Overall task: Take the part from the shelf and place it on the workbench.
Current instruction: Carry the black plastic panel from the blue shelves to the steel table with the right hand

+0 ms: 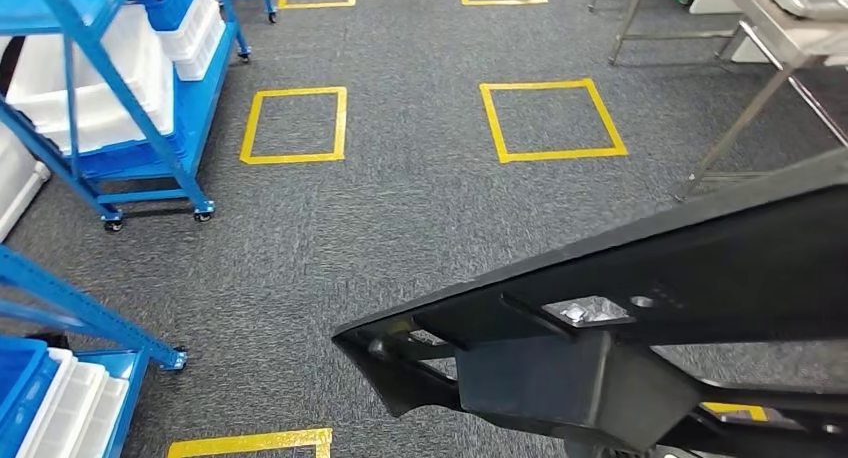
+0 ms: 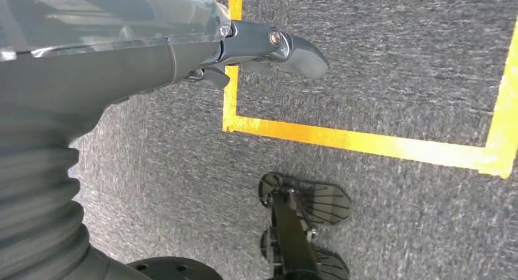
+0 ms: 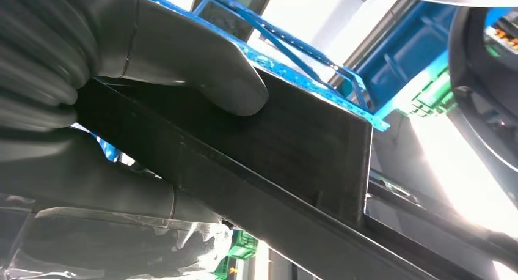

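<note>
A long black part with a flat plate and ribbed frame slants across the lower right of the head view, carried above the grey carpet. In the right wrist view my right hand grips this black part, the thumb pressed on its flat face and the fingers wrapped under its edge. My left hand hangs over the carpet with fingers stretched out and nothing in it. A metal workbench stands at the far right. The blue shelf on castors is at the left.
Yellow tape squares mark the carpet ahead, and another tape outline lies under my left hand. White bins fill the blue shelf. A second blue rack with bins stands at the lower left. Metal table legs rise at the back.
</note>
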